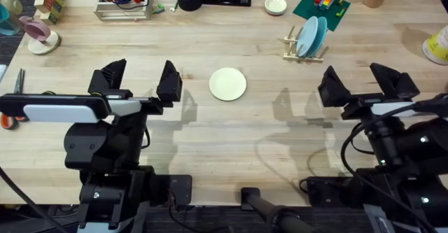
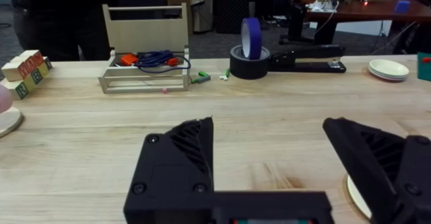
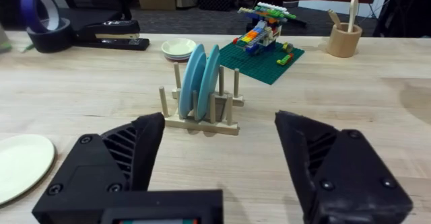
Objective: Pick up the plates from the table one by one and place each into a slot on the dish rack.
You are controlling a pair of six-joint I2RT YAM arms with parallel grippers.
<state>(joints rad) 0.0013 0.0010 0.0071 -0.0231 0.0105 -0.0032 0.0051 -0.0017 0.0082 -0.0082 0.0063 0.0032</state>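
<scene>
Plates: one cream-yellow plate [image 1: 228,84] lying flat on bare table [image 1: 231,131] about mid-width, somewhat nearer the far edge than the near one; light blue plate [image 1: 306,37] and teal plate [image 1: 319,32] already standing on edge in the dish rack [image 1: 304,49] toward the far right. Likely light, stiff and smooth-glazed, so probably slippery and breakable if dropped. Lies flush on the wood, so best taken at the rim, one finger sliding under the edge, or tipped up first. Left gripper [image 1: 140,82] with jaws spread wide, nothing held, just left of the cream plate. Right gripper [image 1: 357,82] likewise spread and empty, nearer the right edge, facing the rack. Rack pegs [image 3: 237,83] beside the teal plate apparently leave an empty slot [image 3: 227,89]. Along the far edge: wooden crate [image 2: 145,49] holding a coiled blue cable [image 2: 156,58], small white bowl [image 1: 275,5] seemingly empty, wooden cup [image 3: 344,40] holding utensils.
</scene>
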